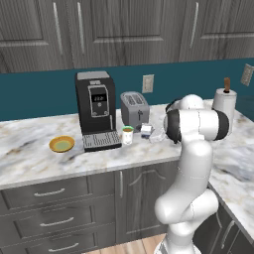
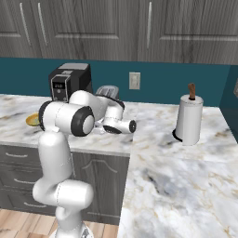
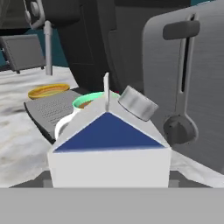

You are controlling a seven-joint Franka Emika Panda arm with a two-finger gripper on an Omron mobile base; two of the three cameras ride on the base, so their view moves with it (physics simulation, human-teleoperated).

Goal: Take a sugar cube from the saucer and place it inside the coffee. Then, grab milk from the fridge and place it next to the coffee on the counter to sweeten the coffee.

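Jaws: at the hand view's lower edge and hidden behind the arm in both base views, clamped on the milk.
Milk (image 3: 109, 148): filled the near foreground of the hand view, between the jaws, a finger against each side, upright, its gable ridge running away from the camera, silver cap on the right slope.
Milk on the desk (image 1: 97, 162): stood between the toaster (image 1: 134, 109) and the arm's wrist, just right of the coffee.
Coffee (image 1: 128, 134): just behind and left of the carton in the hand view, beside the coffee machine (image 1: 96, 109).
Saucer (image 1: 62, 144): well left, past the machine's drip tray.
Judgement: the carton was still held, not yet placed next to the cup.
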